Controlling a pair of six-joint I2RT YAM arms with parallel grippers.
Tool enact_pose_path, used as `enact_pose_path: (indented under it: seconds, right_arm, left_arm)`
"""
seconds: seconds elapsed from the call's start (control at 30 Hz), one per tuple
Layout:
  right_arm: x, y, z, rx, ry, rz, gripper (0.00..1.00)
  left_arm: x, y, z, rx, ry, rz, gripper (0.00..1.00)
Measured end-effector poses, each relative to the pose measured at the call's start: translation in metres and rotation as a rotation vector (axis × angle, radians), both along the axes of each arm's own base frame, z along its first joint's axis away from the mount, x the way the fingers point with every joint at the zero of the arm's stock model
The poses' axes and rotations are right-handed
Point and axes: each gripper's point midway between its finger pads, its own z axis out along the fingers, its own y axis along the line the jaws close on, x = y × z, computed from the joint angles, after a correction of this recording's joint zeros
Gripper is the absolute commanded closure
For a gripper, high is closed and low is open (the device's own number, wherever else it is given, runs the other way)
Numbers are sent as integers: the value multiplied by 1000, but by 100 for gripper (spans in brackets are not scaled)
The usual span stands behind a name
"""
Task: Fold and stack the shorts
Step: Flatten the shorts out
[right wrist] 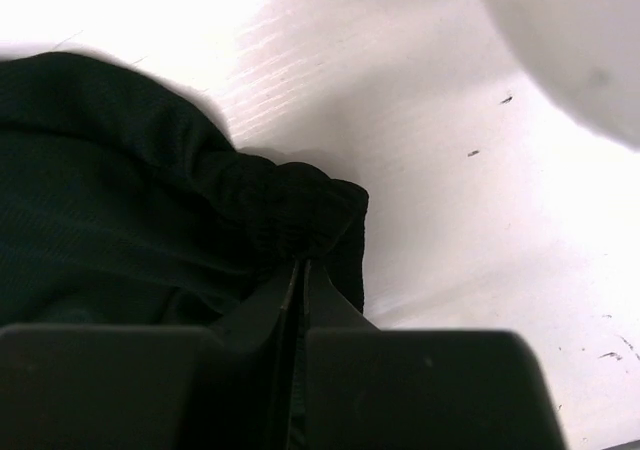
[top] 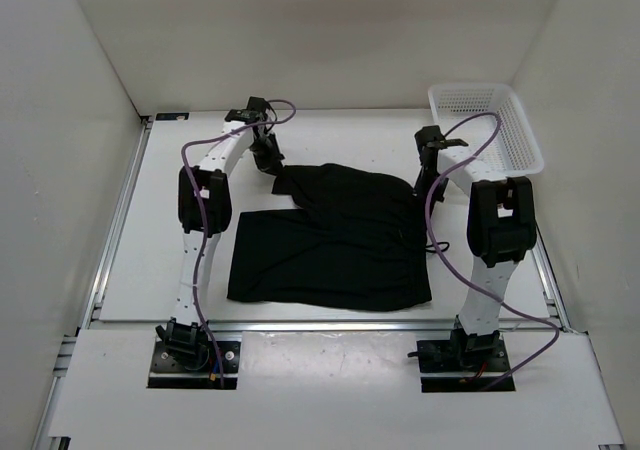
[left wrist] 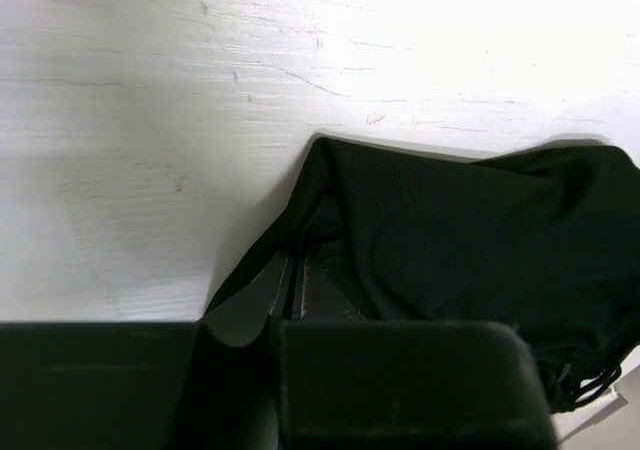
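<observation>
Top view: both my arms reach forward over the white counter (top: pixel 160 250), elbows raised, wrists dipped to the far edge of the plain black soft-fabric shorts (top: pixel 330 240) lying mid-counter. Left wrist: my left pincer (left wrist: pixel 290 285) pinches a lifted shorts corner. Right wrist: my right pincer (right wrist: pixel 300 270) is clamped on bunched waistband fabric.

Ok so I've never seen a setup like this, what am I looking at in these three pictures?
Two robot arms stand at the near edge of a white table. The wide picture is from a camera above and behind them; each close-up is from a camera on one wrist. Black shorts lie on the table, a white mesh basket at its far right corner. The left end effector and right end effector each pinch the shorts' far edge.
</observation>
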Motion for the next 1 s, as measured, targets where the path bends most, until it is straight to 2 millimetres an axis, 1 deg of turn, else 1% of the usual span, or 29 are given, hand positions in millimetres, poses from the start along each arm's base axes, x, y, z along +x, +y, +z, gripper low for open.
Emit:
enact_pose_path:
  seconds: [0.07,0.13,0.17,0.23,0.33,0.43,0.5,0.53,0.57,0.6,0.63,0.67,0.7,0.77,0.83,0.87,0.9,0.93,0.97,1.0]
  right_arm:
    - [1,2,5,3,-14,4,100]
    - [2,7,15,9,-42,14,100]
    - [3,10,23,13,-65,22,100]
    - [5,18,44,28,-129,41,100]
    - [3,35,83,64,-254,83,100]
    - [-8,54,120,112,-376,136,100]
    - [-18,67,137,141,-436,175,100]
    - [-24,71,141,150,-452,191,100]
    - [-28,74,141,155,-458,203,100]
    - [-32,76,137,157,-454,210,100]
    - [-34,76,131,154,-441,213,100]
    - [-36,76,121,148,-418,214,100]
    - [-37,75,111,141,-393,212,100]
    - [-37,75,88,125,-333,213,100]
    - [-40,75,65,109,-270,214,100]
    - [-42,74,58,104,-250,214,100]
    - [-44,74,54,101,-238,215,100]
    - [-45,75,53,100,-233,218,100]
    - [-44,75,53,101,-235,219,100]
    - [-43,76,54,102,-239,220,100]
  left_arm:
    - [2,3,6,7,-15,6,90]
    - [4,9,21,7,-41,15,90]
    - [3,13,34,6,-61,19,90]
    - [4,24,65,1,-115,27,90]
    - [0,43,123,-10,-225,44,90]
    - [-16,60,181,-18,-344,53,90]
    - [-32,69,207,-14,-401,62,90]
    - [-40,73,216,-11,-421,65,70]
    - [-47,75,223,-3,-444,63,39]
    - [-52,77,224,3,-454,60,16]
    - [-54,79,224,10,-455,67,10]
    - [-52,80,219,18,-447,71,7]
    - [-47,81,211,25,-434,77,7]
    - [-33,81,182,37,-373,79,12]
    - [-20,83,137,65,-287,88,29]
    - [-19,84,110,86,-227,90,40]
    - [-21,87,89,105,-175,94,59]
    - [-24,89,70,123,-124,101,67]
    - [-28,91,55,144,-83,97,74]
    - [-32,92,45,158,-51,96,75]
